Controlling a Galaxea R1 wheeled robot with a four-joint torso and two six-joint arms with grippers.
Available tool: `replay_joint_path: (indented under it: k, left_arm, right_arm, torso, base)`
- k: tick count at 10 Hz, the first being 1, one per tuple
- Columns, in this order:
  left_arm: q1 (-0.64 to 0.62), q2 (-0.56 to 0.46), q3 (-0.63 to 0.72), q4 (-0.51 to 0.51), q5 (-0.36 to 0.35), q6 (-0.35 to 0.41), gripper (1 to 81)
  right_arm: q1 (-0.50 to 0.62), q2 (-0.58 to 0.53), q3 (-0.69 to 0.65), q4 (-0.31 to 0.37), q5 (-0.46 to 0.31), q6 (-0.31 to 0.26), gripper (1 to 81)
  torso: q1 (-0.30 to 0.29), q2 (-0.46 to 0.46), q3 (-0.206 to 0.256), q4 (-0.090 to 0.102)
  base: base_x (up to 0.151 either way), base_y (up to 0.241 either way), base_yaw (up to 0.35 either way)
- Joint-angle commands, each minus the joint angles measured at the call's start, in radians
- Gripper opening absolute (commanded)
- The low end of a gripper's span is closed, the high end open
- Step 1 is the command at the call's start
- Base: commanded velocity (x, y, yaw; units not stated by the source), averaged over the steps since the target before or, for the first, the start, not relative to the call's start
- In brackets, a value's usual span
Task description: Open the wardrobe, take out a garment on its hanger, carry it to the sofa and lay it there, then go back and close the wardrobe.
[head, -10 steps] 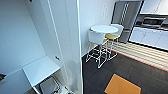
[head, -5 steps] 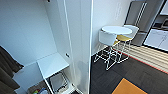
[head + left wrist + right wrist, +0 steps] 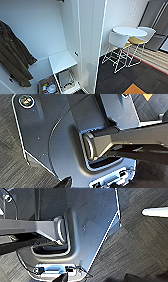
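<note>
Meanwhile, neither wrist view is showing enough to tell whether either gripper is released or clenched; both are looking down over dark carpet. Ahead in the head view, the wardrobe is standing open, an olive-brown jacket hanging beside its white shelf, a round table standing further off.

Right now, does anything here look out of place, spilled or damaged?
Nothing stands out. The olive-brown jacket hangs inside the wardrobe, the small white shelf sits level, and the stools stand upright at the round table.
</note>
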Motion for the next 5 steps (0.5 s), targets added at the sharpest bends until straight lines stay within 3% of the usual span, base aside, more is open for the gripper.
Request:
replay_joint_path:
  k: [1,5]
  left_arm:
    - [-0.02,-0.002,-0.003,0.01,0.037,0.005,81.1]
    - [-0.02,0.002,-0.003,0.01,0.037,0.008,81.1]
  right_arm:
    - [0.016,-0.005,-0.001,0.001,-0.07,-0.005,81.1]
    - [0.016,0.0,-0.003,0.001,-0.07,-0.005,81.1]
  torso:
    - [0.0,0.0,0.0,0.0]
    - [0.0,0.0,0.0,0.0]
  base:
    - [0.0,0.0,0.308]
    - [0.0,0.0,0.31]
